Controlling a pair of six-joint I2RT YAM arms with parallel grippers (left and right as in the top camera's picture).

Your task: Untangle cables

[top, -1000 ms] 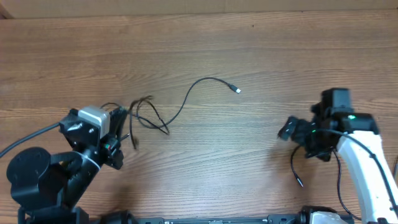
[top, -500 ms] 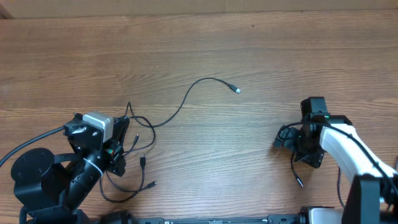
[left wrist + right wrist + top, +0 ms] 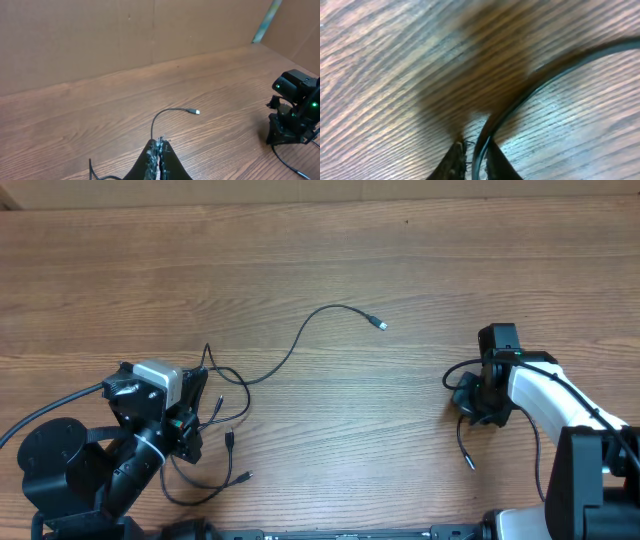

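Left gripper (image 3: 159,151): fingers pressed together, holding nothing.
Right gripper (image 3: 476,161): nearly closed, second cable (image 3: 530,86) nipped between its fingers.
Cables: thin and black. The long one arcs to a silvery plug (image 3: 381,324) mid-table. Loose loops (image 3: 237,477) lie beside the left gripper.
Change: right gripper and its cable tail have shifted left. Left side unchanged.

Right wrist view smeared throughout, its cable (image 3: 535,82) running off the right edge; left gripper (image 3: 159,150) cropped by the bottom edge of its own view; overhead, cable loops (image 3: 243,477) pass under the left arm (image 3: 120,460); plug (image 3: 381,325) type too small to tell.
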